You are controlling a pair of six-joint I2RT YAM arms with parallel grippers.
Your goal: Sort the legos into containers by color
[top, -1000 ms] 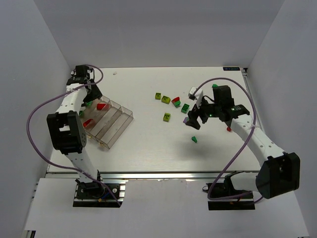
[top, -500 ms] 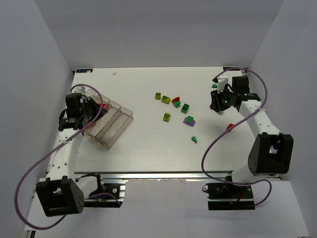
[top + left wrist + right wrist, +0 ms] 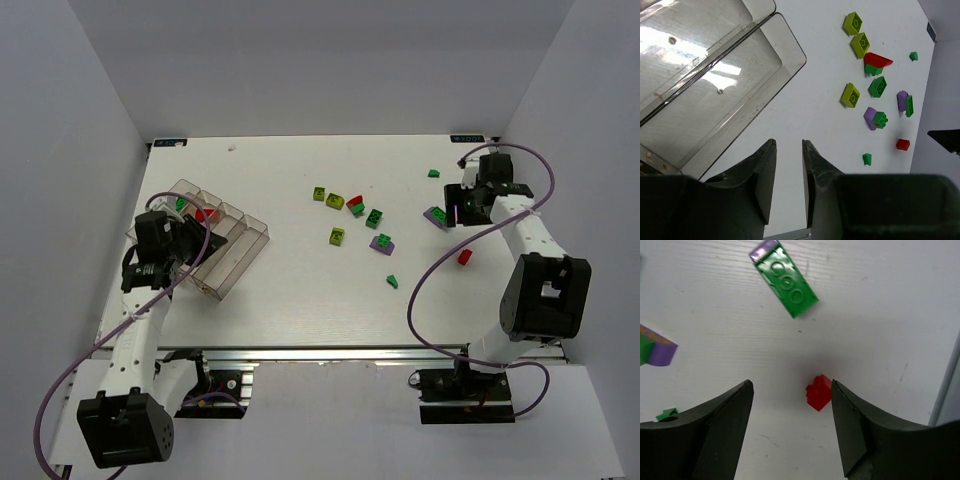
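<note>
Left gripper (image 3: 788, 146) has drawn back from the far end of the clear tray (image 3: 252, 226) to its near side, fingers nearly together, holding nothing; right gripper (image 3: 791, 389) has swung to the table's right edge, fingers spread wide, a loose red brick (image 3: 818, 392) lying untouched between them; tray contents: red and green legos (image 3: 181, 204); other legos (image 3: 373, 216) scattered mid-table.

The left hand (image 3: 788, 146) is held with its fingers nearly together; only a narrow gap is left between them, and nothing is gripped. The right hand (image 3: 791, 385) is held spread wide, empty, and pointed downward. Both arms are extended forward from their bases.
</note>
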